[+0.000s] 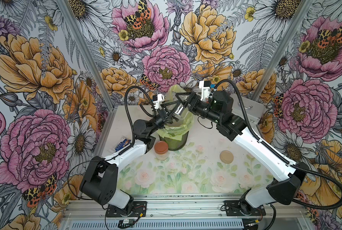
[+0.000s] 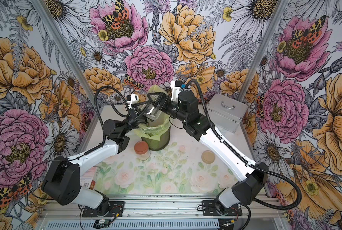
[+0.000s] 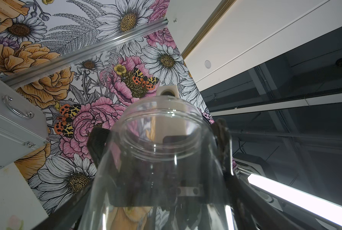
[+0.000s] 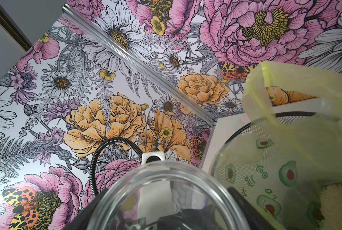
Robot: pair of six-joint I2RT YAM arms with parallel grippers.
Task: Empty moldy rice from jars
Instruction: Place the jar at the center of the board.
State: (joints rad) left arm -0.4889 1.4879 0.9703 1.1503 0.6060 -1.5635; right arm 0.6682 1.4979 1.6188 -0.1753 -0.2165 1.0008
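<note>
Tabletop (image 1: 186, 175) rose-printed, lidded jar (image 1: 161, 150) standing; walls (image 1: 46, 79) floral.

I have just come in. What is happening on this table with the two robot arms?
The right claw grips an open jar by its sides, tilted above the lined bin; the left claw is open close to it. The jar looks empty, and pale rice lies in the bin. A beige lid lies on the table. A second jar, orange lid on, stands beside the bin.
</note>
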